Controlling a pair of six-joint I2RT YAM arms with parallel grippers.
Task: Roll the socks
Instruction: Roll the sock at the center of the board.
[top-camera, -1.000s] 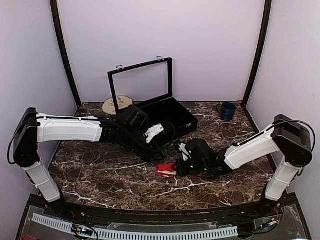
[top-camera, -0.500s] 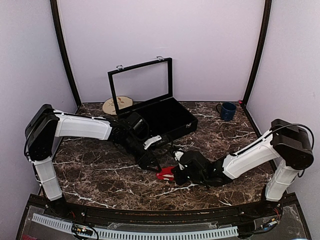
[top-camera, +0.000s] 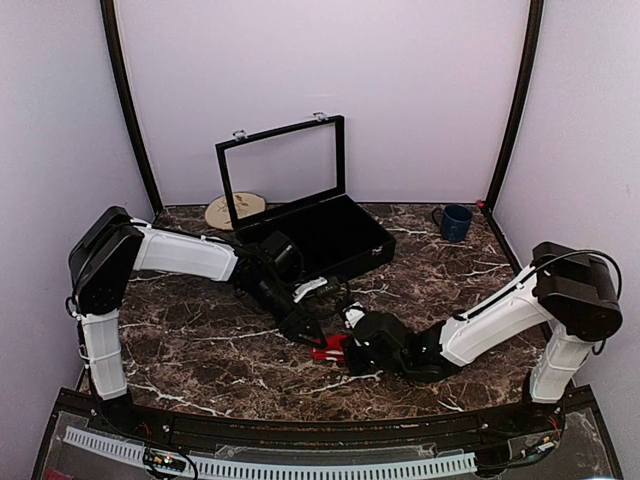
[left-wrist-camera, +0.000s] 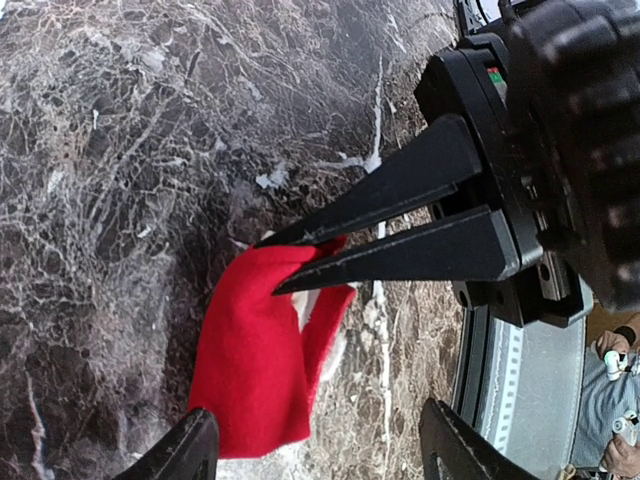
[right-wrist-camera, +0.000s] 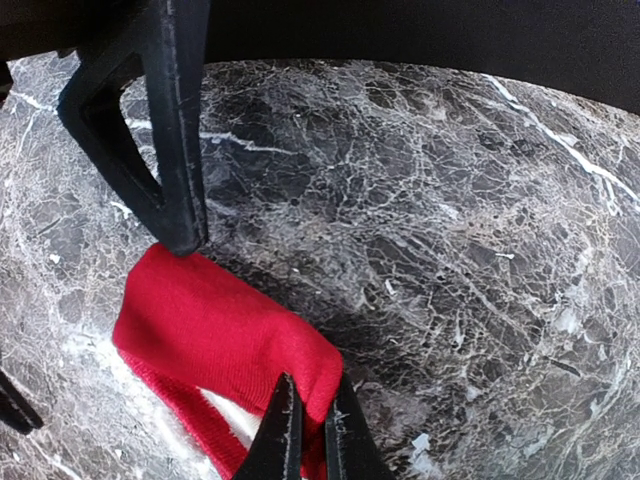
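Observation:
The red socks (top-camera: 327, 349) lie folded in a small bundle on the marble table, near its front middle. My right gripper (right-wrist-camera: 312, 432) is shut on one folded end of the socks (right-wrist-camera: 220, 330), with a strip of white cuff (right-wrist-camera: 225, 412) showing underneath. My left gripper (left-wrist-camera: 320, 455) stands open over the other end of the socks (left-wrist-camera: 255, 370). One of its fingers (left-wrist-camera: 190, 452) touches the red edge and the other hangs over bare table. Seen from above, the left gripper (top-camera: 308, 332) and the right gripper (top-camera: 343, 350) meet at the bundle from opposite sides.
A black case (top-camera: 330, 235) with its glass lid raised stands behind the arms at the back middle. A round wooden disc (top-camera: 232, 210) lies to its left. A blue mug (top-camera: 456, 222) stands at the back right. The table's front rail (top-camera: 300, 430) runs close below the socks.
Both arms have shifted toward the front edge. The right gripper still holds the socks in about the same place, and the left gripper has come down beside them with its jaws wider.

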